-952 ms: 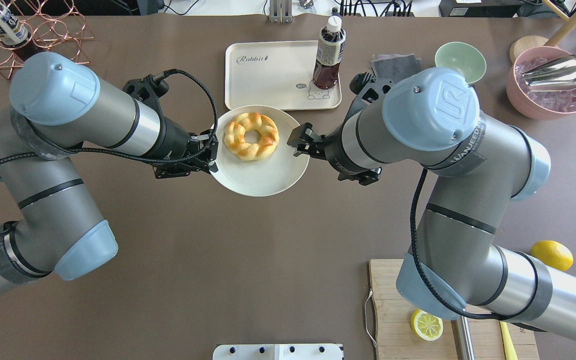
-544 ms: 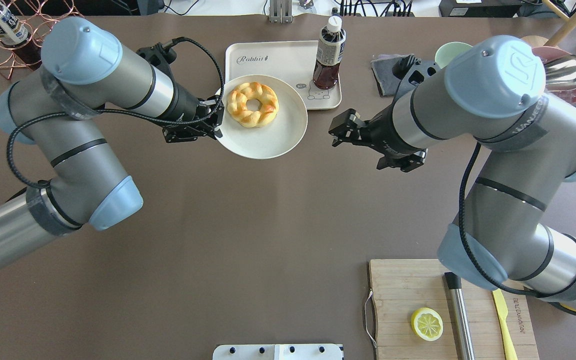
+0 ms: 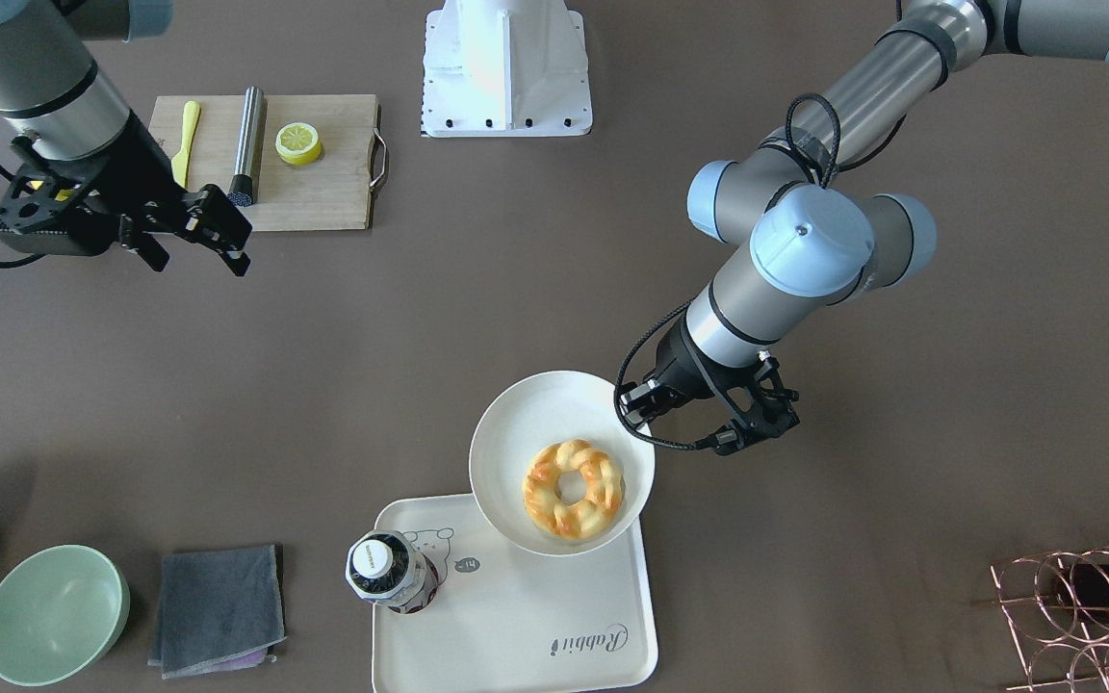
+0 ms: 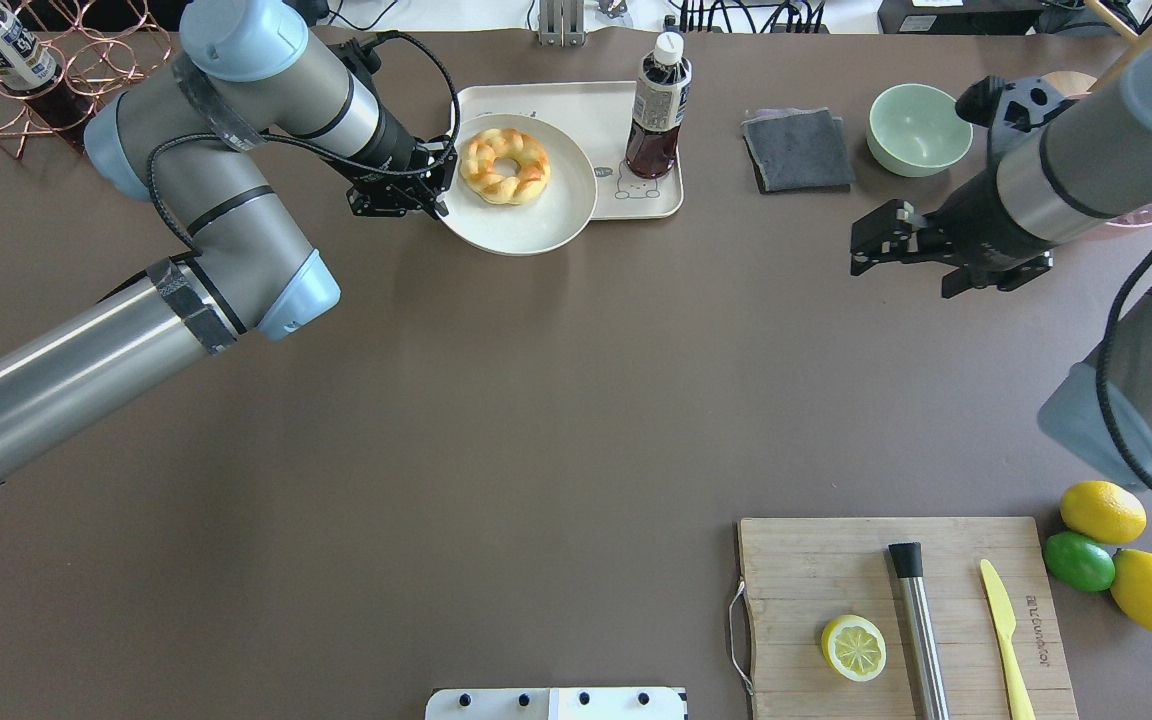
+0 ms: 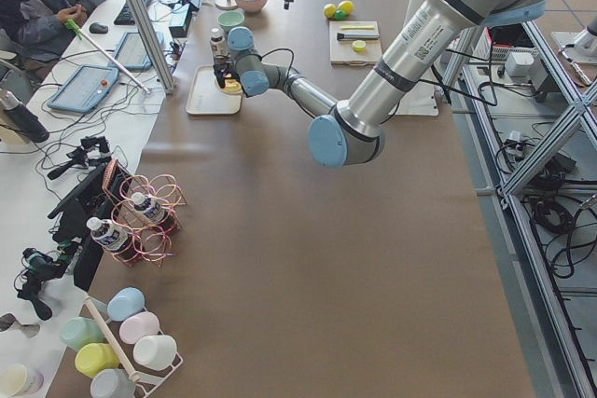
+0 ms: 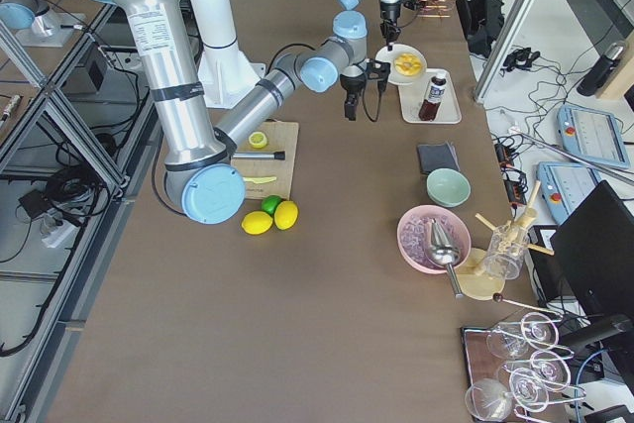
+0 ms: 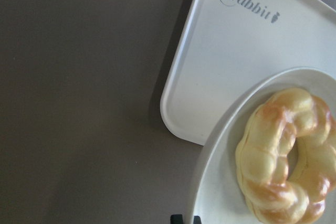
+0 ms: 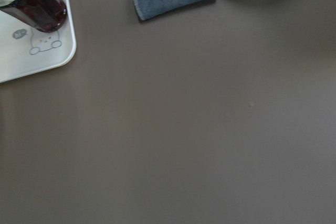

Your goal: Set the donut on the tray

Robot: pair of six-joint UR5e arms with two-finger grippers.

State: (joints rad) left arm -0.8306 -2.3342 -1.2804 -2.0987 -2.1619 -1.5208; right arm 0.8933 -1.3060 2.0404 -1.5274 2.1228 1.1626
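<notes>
The donut (image 4: 504,165), a golden twisted ring, lies on a round white plate (image 4: 536,225). My left gripper (image 4: 436,195) is shut on the plate's left rim and holds it over the near left part of the cream Rabbit tray (image 4: 606,110). I cannot tell whether the plate touches the tray. The front view shows the donut (image 3: 574,488), the plate (image 3: 535,414), the tray (image 3: 516,616) and the left gripper (image 3: 639,423). The left wrist view shows the donut (image 7: 286,156) above the tray (image 7: 226,56). My right gripper (image 4: 871,240) is open and empty, far right of the plate.
A dark drink bottle (image 4: 658,105) stands on the tray's right side. A grey cloth (image 4: 798,148) and a green bowl (image 4: 919,128) lie to the tray's right. A wooden cutting board (image 4: 816,570) with a lemon half (image 4: 854,648) is at the near right. A copper wire rack (image 4: 86,50) is at the far left.
My left gripper has carried the plate with the donut from mid-table toward the far side, over the tray. My right gripper has drawn back to the right, away from the plate.
</notes>
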